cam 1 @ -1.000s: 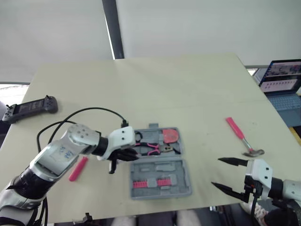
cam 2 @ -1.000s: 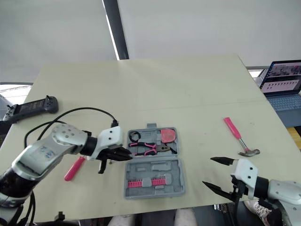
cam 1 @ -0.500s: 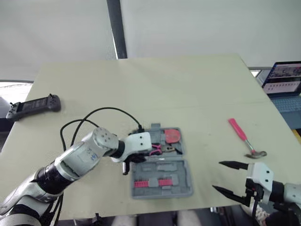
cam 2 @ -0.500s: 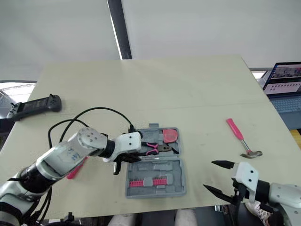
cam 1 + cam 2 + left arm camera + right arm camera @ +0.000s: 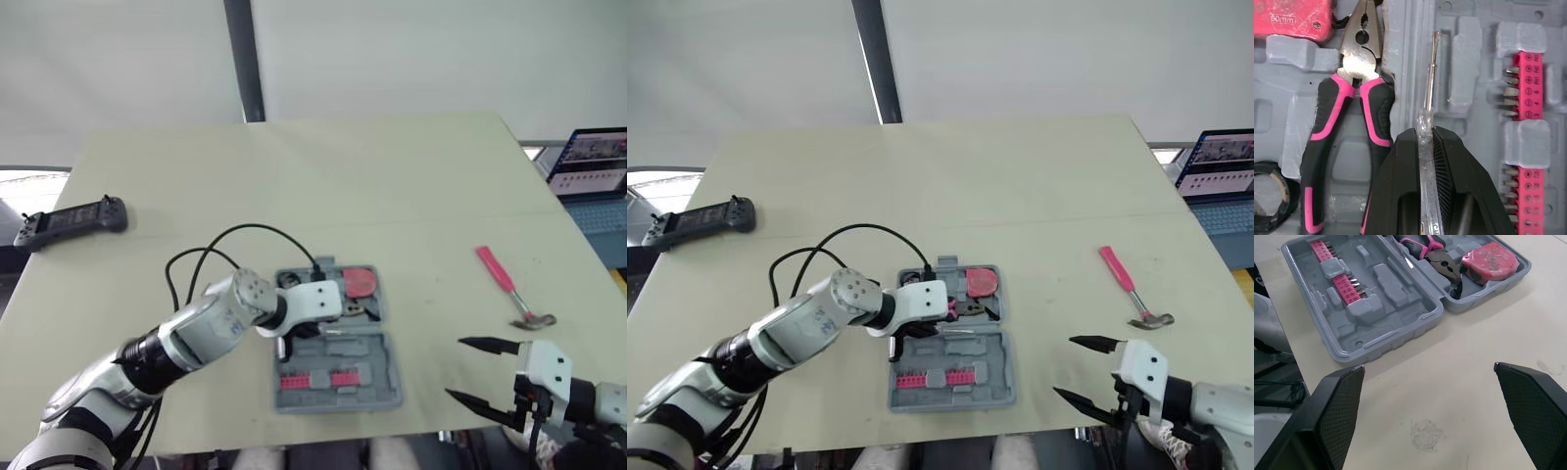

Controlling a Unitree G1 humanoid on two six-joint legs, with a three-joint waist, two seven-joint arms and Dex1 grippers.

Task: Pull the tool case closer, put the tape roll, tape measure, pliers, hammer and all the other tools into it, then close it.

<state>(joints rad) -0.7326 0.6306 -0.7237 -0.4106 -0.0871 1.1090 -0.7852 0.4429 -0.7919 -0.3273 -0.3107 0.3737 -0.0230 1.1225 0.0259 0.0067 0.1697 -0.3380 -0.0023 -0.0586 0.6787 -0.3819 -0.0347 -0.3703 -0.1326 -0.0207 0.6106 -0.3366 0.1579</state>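
The grey tool case (image 5: 338, 352) lies open in the lower middle of the head view, near the front edge of the pale tabletop (image 5: 392, 196). It is hard moulded plastic, with many shaped recesses and raised ridges. The left gripper (image 5: 1425, 138) hangs over it, and its ribbed black fingers (image 5: 1447, 166) are closed narrowly on a thin screwdriver (image 5: 1431, 73) with a smooth transparent handle and a slim metal shaft. The shaft points along the ridge between the two halves of the case, beside the pliers (image 5: 1354, 93), which have steel jaws and pink-and-black rubber grips. I think the main risk is here. The clear handle looks slippery and round, so it could roll or turn between the fingers. If it is released over a ridge and not in its own recess, it will lie high and the lid may not close later. The red tape measure (image 5: 1293, 17), the black tape roll (image 5: 1266, 196) and the pink bit strips (image 5: 1528, 78) are already seated. The hammer (image 5: 509, 289), with a pink handle and a metal head, lies well apart at the right of the frame. The right gripper (image 5: 455, 368) waits at the lower right with its fingers wide and empty.
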